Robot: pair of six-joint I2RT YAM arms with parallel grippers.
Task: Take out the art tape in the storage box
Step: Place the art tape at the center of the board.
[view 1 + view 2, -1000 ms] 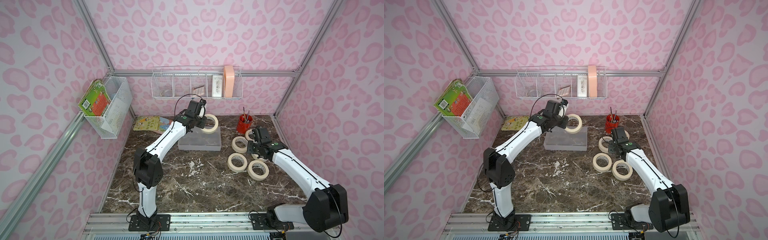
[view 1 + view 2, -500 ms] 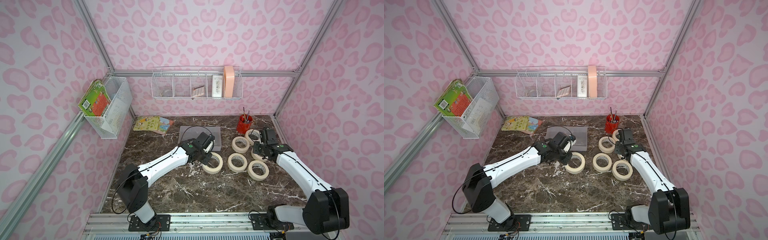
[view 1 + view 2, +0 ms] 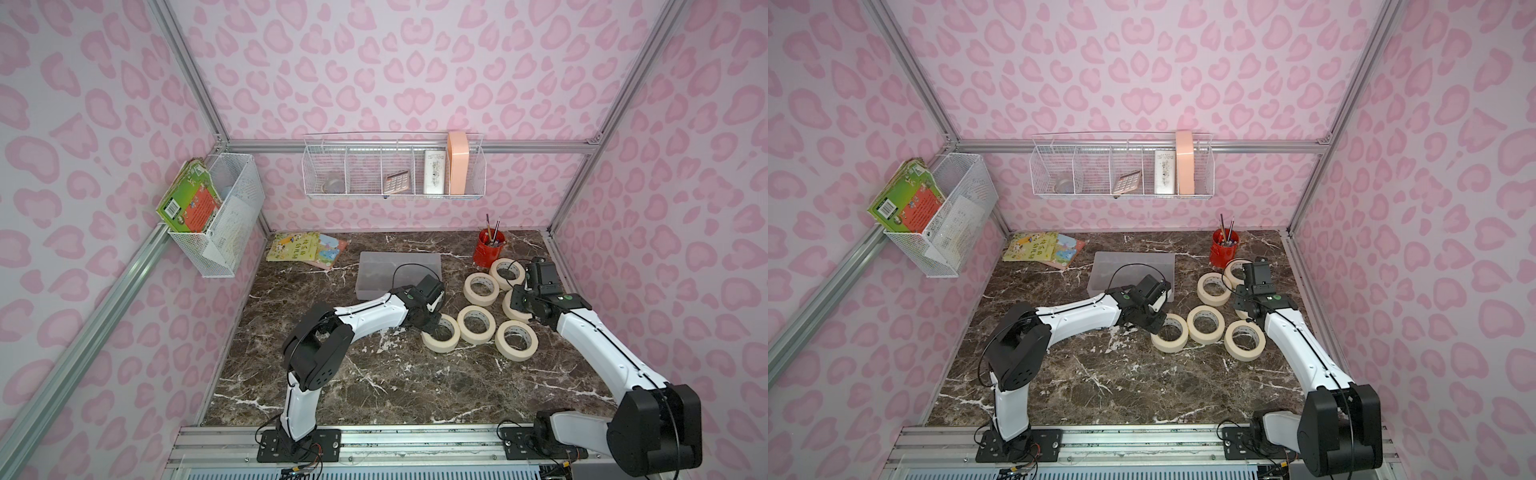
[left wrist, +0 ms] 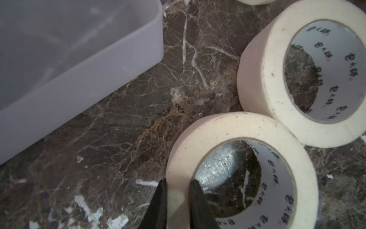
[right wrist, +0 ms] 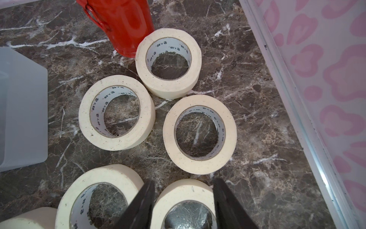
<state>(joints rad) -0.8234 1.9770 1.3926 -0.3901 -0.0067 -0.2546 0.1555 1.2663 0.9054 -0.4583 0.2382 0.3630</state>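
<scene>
Bare counter opens toward the base from the left hand, with the storage box rim near beside it. It pinches the wall of one art tape roll. The right hand hangs half-open and empty.

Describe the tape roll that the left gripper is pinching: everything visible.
The tape roll is a wide cream-beige ring with a white core printed in dark characters. It lies flat, hole up, on the marble tabletop, outside the grey storage box. The left gripper is shut on its wall, one black finger inside the hole, one outside. A second roll sits close beside it; contact unclear.
</scene>
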